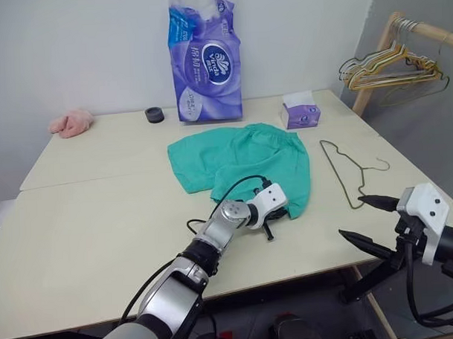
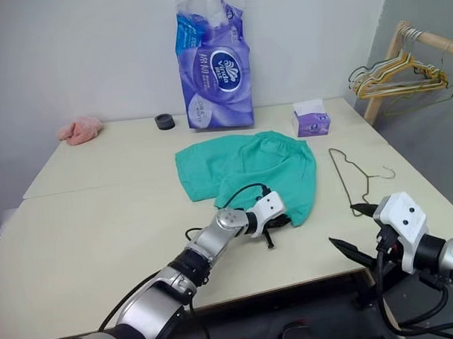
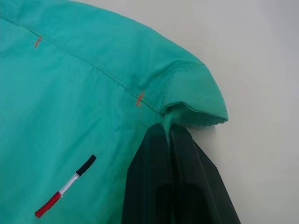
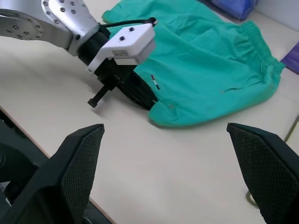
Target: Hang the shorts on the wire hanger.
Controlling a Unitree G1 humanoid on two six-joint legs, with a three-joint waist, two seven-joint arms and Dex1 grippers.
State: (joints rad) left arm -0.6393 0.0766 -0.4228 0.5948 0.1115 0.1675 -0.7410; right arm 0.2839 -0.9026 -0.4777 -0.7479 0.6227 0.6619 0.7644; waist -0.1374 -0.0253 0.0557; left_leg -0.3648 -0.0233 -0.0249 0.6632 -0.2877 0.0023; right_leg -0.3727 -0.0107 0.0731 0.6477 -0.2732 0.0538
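The teal-green shorts [image 1: 245, 158] lie flat in the middle of the table, waistband toward the right. My left gripper [image 3: 168, 135] is shut on the near hem corner of one leg, pinching the fabric between its fingers. A small red, white and black mark [image 3: 65, 186] sits on the leg beside that grip. The thin wire hanger [image 1: 345, 169] lies flat on the table to the right of the shorts, its hook pointing right. My right gripper [image 1: 351, 217] hangs open with nothing in it, above the table's front right edge and apart from both the hanger and the shorts.
A tall purple tissue pack [image 1: 205, 59] stands behind the shorts, with a small purple tissue box [image 1: 300, 111] to its right and a black ring [image 1: 155, 115] to its left. A pink cloth [image 1: 71, 123] lies far left. Several hangers [image 1: 390, 63] hang on a wooden rack beyond the table's right.
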